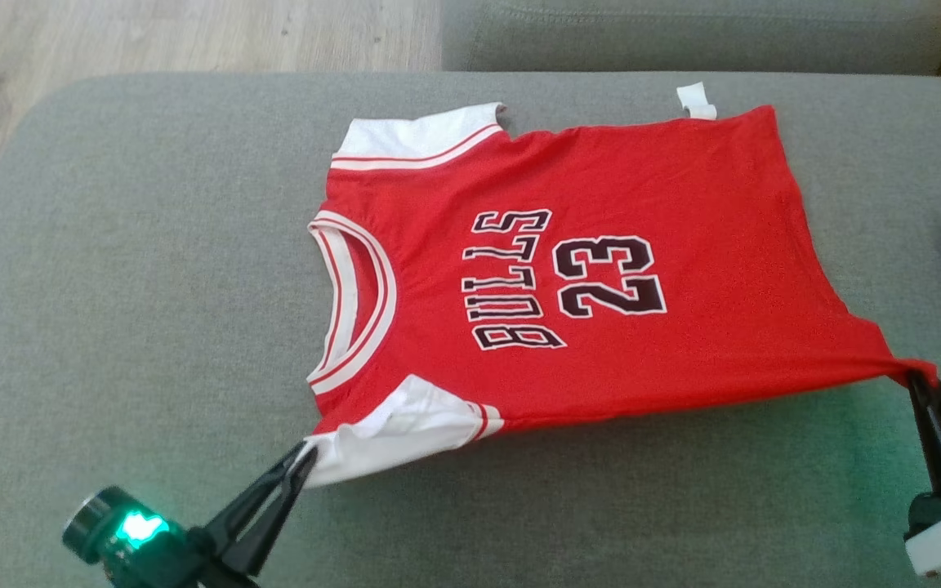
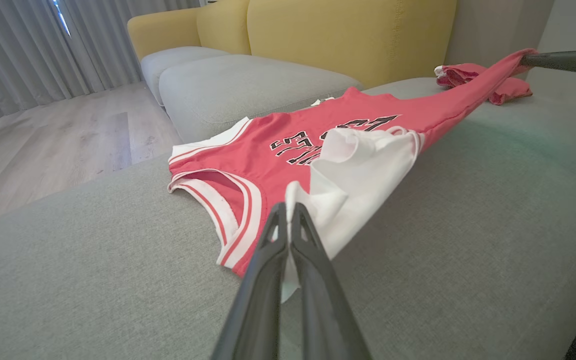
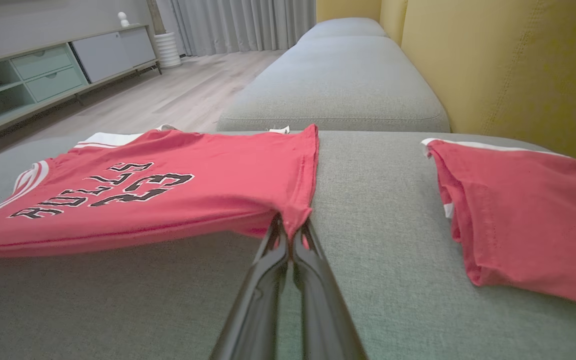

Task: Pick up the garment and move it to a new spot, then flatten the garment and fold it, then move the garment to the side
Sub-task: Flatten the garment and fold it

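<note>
The garment (image 1: 617, 196) is a red jersey with white sleeves, black "BULLS" lettering and the number 23. It lies face up across the grey sofa cushion (image 1: 127, 286), neck toward my left. My left gripper (image 1: 303, 457) is shut on the near white sleeve (image 2: 358, 175), pinching its edge and lifting it slightly. My right gripper (image 1: 916, 377) is shut on the near bottom corner of the hem (image 3: 295, 215), which is pulled taut. In the left wrist view the right gripper's dark fingers (image 2: 558, 60) show at the far end of the stretched edge.
Another red garment (image 3: 523, 210) lies folded on the cushion to the right of the jersey. A second grey cushion (image 3: 338, 85) and the yellow sofa back (image 3: 513, 75) lie beyond. Wooden floor (image 1: 152, 37) sits past the cushion's far-left edge.
</note>
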{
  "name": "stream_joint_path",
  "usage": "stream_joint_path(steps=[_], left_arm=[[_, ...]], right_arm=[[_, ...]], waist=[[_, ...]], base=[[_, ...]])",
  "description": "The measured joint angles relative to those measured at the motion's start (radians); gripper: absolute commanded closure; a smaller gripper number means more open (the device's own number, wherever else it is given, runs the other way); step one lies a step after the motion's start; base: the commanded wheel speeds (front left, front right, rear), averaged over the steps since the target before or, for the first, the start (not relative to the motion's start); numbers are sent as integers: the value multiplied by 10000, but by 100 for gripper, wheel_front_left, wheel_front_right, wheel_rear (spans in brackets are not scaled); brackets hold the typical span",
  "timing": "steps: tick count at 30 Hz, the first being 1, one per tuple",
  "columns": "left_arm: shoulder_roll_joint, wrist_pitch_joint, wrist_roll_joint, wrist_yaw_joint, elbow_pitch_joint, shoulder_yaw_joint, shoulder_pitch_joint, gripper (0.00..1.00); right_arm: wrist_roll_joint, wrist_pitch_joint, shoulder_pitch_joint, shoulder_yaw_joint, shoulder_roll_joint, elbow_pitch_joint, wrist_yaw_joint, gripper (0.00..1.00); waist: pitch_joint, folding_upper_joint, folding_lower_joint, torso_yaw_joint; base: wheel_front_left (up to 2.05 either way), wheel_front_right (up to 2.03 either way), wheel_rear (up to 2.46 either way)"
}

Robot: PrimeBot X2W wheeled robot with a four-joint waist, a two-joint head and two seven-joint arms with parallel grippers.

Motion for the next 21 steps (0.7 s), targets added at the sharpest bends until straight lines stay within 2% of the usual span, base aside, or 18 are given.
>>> stream_joint_path(steps=[5,7,16,21], left_arm=[[-31,0,157,-92,90,228,-242,100],[-238,0,387,-257,483,270,-944,100],[-1034,-2,1147,-598,2291,123,-4196,100],[-1379,0,1513,-617,3365,-17,-5481,100]], right_arm=[[-132,489,152,-355,186,-581,0,100],[-161,828,-193,-368,297,-527,0,100],[-163,1360,-2493,-140,355,571,0,100],[-174,1344,-3646,286,410,1398,0,100]], waist=[[235,0,1,24],[446,0,3,11],[1373,0,5,31],[1876,-1,6,19]], base=[[0,0,0],[0,0,0],[0,0,0],[0,0,0]])
